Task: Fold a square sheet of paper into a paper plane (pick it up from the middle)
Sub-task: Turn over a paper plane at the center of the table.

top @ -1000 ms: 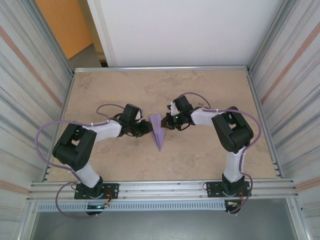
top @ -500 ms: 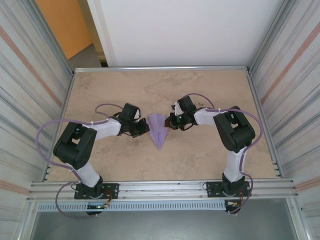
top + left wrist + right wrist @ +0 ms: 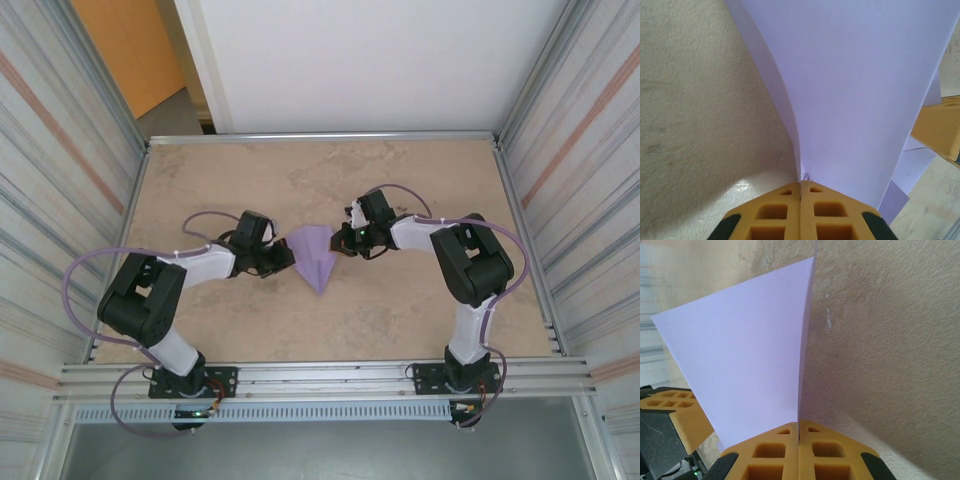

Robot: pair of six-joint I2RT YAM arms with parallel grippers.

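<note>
Paper plane mid-frame in top view, over tan table, wings spread, tip pointing toward bottom of frame. Left hand clamped on left wing edge. Right hand clamped on right wing edge. Both wrist views: yellow pads pressed together, lavender paper rising from seam.

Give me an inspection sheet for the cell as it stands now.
Surface: beige marbled tabletop, metal-framed.
Job's things: lavender folded paper plane, wings spread between the claws, nose toward the arm bases.
Clutter: nothing seen.
Grippers: left claw shut on the plane's left wing; right claw shut on its right wing.
Cables: lavender cable loops along both arms, apart from the paper.
Surroundings: ribbed metal side walls, white back panel, orange door.
</note>
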